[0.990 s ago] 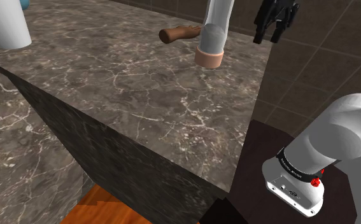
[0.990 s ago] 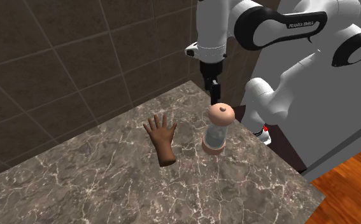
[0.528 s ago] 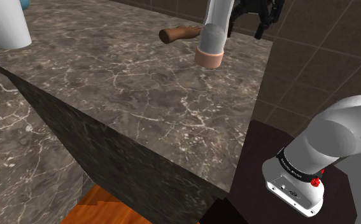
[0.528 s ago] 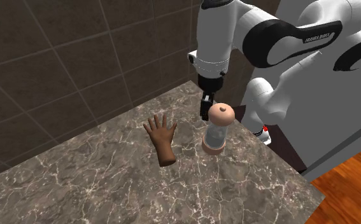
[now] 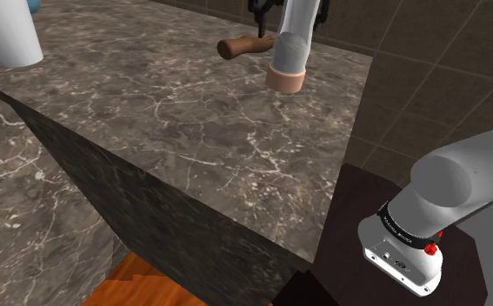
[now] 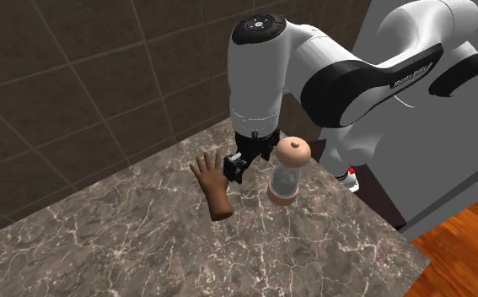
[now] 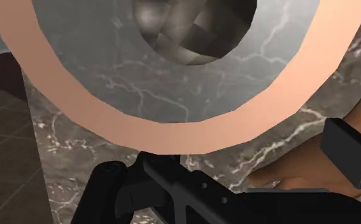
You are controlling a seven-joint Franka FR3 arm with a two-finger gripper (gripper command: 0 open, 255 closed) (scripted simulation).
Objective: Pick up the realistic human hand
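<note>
The hand [image 6: 215,184] is brown. The surface [image 6: 144,245] is dark grey-brown marble veined in white. The bottle [image 6: 286,175] is clear grey with a peach cap and base. The wall [image 6: 85,76] has dark brown tiles. The arm [image 6: 258,84] is white with black joints, the end effector [image 6: 234,169] black, the floor [image 6: 460,245] orange wood.

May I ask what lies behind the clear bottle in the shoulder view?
The brown hand shows its wrist end beside the bottle on the marble counter; its fingers are covered by the bottle.

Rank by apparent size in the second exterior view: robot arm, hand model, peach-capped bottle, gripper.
1. robot arm, by far the largest
2-3. hand model and peach-capped bottle, too alike to rank
4. gripper
</note>
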